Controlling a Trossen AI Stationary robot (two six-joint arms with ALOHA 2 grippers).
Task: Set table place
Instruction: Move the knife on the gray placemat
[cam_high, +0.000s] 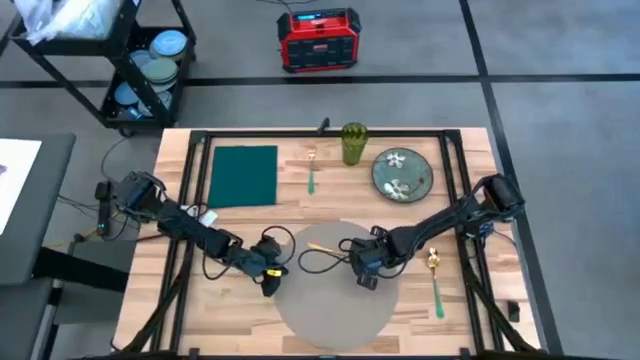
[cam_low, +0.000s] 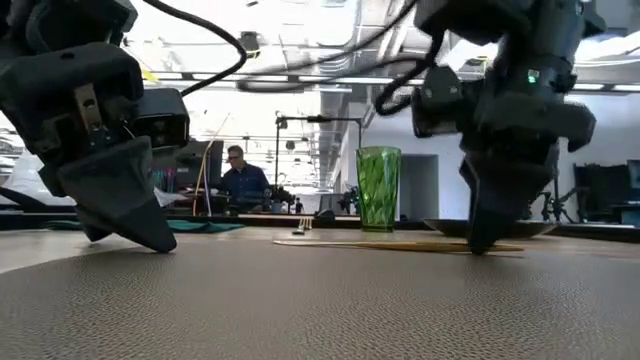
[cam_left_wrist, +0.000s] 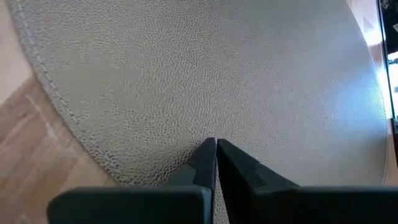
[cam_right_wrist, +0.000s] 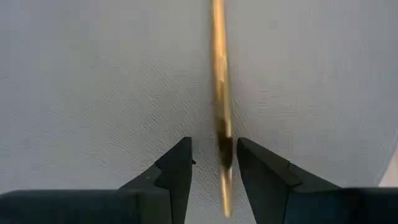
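Observation:
The round grey placemat (cam_high: 335, 305) lies flat on the wooden table (cam_high: 470, 330), near its front edge. A slim gold utensil (cam_high: 322, 247) lies on the mat's far part. My left gripper (cam_high: 272, 283) is shut, with its tips on the mat just inside the mat's left edge (cam_left_wrist: 93, 134). My right gripper (cam_right_wrist: 214, 140) is open and low over the mat. Its fingers stand on either side of the gold utensil (cam_right_wrist: 217, 74), which runs along them. My left gripper sets its shut fingertips (cam_left_wrist: 208, 152) down on the placemat's top (cam_left_wrist: 217, 68), a little inside the stitched left edge. It comes slanting down from the table's left. The mat lies flat under it. My right gripper: I cannot tell whether either finger touches the gold utensil.
At the back of the table lie a dark green napkin (cam_high: 243, 175), a green-handled fork (cam_high: 311, 172), a green glass (cam_high: 353, 143) and a floral plate (cam_high: 402, 173). A green-handled gold spoon (cam_high: 436, 282) lies right of the mat. A person (cam_low: 240, 180) sits beyond the table.

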